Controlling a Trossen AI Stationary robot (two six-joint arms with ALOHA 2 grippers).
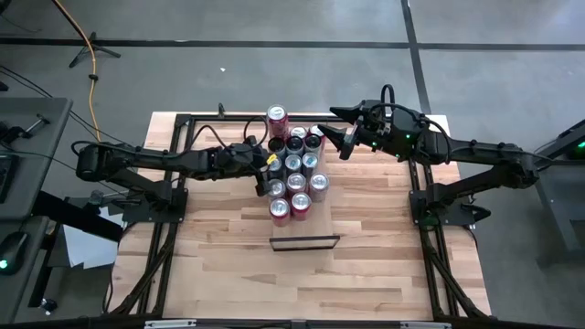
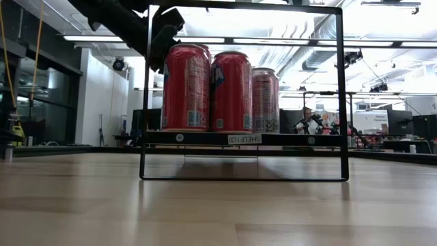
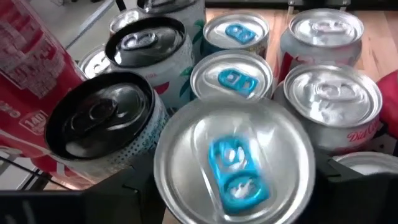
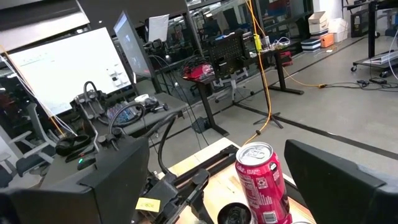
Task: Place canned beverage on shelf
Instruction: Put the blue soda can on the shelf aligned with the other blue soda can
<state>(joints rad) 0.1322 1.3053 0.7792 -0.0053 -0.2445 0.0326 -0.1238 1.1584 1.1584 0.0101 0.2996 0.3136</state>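
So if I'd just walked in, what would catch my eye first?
Probably the tight cluster of shiny aluminium drink cans, red and pale, packed on the narrow pale wooden shelf mid-table. Then the two dark robot arms reaching in: the left gripper around one silver-topped can, the right gripper open nearby.

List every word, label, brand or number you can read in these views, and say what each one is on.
"SHELF(10)": white sticker on the black metal front rail of the shelf, low view; the last characters are hard to make out.
"Diet": red script on the silver can, left wrist view; the word is cut off.
Red cans on the shelf: print too blurred to read.
Small yellow tag on the dark arm, right wrist view: too small to read.
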